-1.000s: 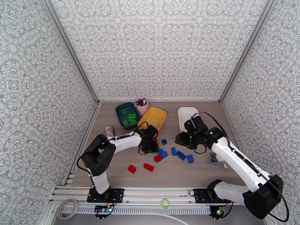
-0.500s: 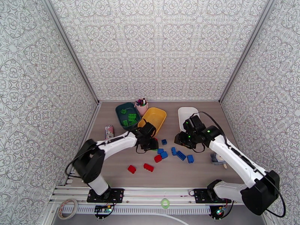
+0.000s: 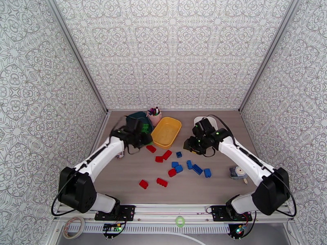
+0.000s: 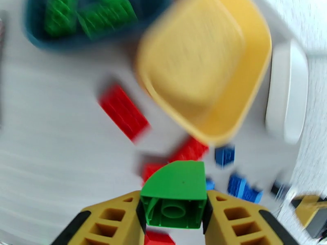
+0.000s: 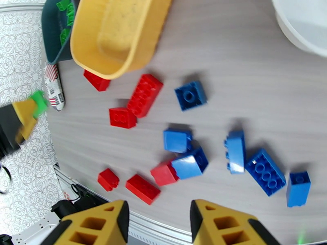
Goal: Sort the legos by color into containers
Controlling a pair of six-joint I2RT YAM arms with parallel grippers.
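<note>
Left wrist view: left gripper (image 4: 173,209) clamped on a rounded green plastic brick (image 4: 175,182), held above the counter (image 4: 49,131) on the near side of the yellow rounded-rectangular plastic tray (image 4: 196,58). Dark teal plastic tray (image 4: 32,35), just left of the yellow tray, already holds green bricks (image 4: 90,15).

Step in hand, by judgement: carry over the teal rim, centre above the green pile, release low so nothing bounces out.

Right wrist view: right gripper (image 5: 157,219) apart and empty. Loose red bricks (image 5: 144,94) and blue bricks (image 5: 190,94) near the yellow tray are sharp here, blurred in the left wrist view.

Top external view: white plastic tray (image 3: 202,121) right of the yellow tray.
</note>
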